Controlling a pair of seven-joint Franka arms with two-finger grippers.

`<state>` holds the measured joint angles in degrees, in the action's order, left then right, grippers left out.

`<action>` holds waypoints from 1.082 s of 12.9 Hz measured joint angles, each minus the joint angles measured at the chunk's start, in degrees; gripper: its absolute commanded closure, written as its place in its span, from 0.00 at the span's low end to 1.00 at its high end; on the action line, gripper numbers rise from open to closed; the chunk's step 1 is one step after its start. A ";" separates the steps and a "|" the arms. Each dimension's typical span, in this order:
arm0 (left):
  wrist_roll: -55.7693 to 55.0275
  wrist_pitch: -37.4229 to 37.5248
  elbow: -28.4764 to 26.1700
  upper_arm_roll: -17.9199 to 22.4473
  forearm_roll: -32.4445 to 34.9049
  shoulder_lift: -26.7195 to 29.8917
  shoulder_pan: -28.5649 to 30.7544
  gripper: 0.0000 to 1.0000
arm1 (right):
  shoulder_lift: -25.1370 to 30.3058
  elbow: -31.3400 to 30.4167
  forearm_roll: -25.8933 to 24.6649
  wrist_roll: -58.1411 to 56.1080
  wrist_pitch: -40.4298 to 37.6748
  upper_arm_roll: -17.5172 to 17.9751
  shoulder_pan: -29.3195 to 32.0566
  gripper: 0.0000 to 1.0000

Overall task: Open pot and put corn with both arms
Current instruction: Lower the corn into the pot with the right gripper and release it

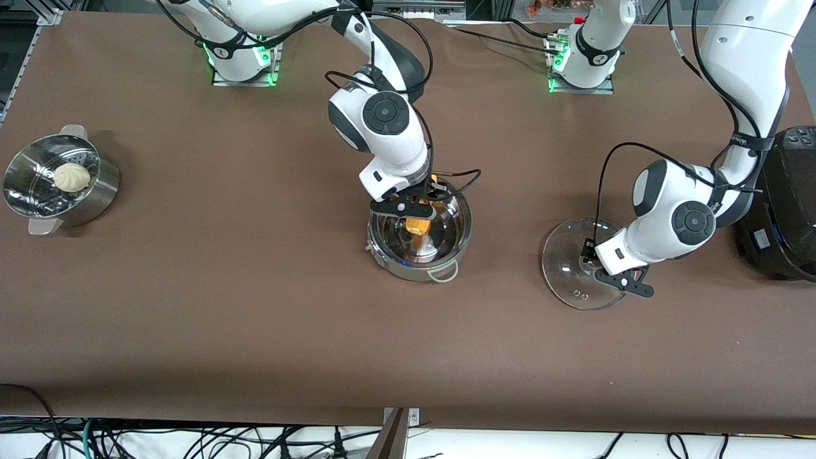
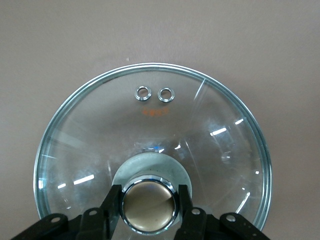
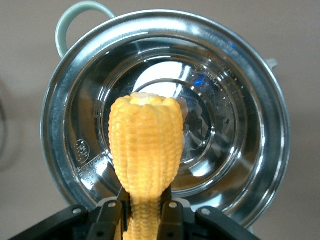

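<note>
The steel pot (image 1: 408, 269) stands open at the table's middle, with nothing lying on its bottom. My right gripper (image 1: 414, 213) hangs over it, shut on the yellow corn (image 1: 417, 225), which points down into the pot. In the right wrist view the corn (image 3: 145, 145) hangs from the gripper (image 3: 146, 215) above the pot's shiny bottom (image 3: 235, 125). My left gripper (image 1: 593, 258) is shut on the bronze knob (image 2: 149, 205) of the glass lid (image 1: 567, 280), which is off the pot, beside it toward the left arm's end. The lid (image 2: 150, 115) fills the left wrist view.
A perforated steamer pot (image 1: 95, 197) with a white bun (image 1: 71, 176) stands at the right arm's end of the table. A black rice cooker (image 1: 787, 204) stands at the left arm's end, close to the left arm's wrist.
</note>
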<state>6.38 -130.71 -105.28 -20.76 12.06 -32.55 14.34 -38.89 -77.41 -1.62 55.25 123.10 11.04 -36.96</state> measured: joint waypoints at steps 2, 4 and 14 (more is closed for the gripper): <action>-0.02 -0.15 0.01 -0.04 0.07 -0.70 0.18 0.83 | 0.00 0.33 -0.11 -1.33 0.10 -0.35 0.35 0.84; -0.03 -0.15 0.00 -0.05 0.09 -0.70 0.20 0.83 | 0.00 0.89 -0.11 -3.36 0.12 -0.58 1.33 0.84; -0.02 -0.15 0.01 -0.14 0.09 -1.32 1.86 0.00 | -2.93 0.98 -0.26 -5.50 2.79 -0.32 0.03 0.11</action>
<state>6.37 -130.86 -105.26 -20.90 12.16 -33.87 16.20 -41.82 -76.43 -1.88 49.75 125.90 10.73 -36.94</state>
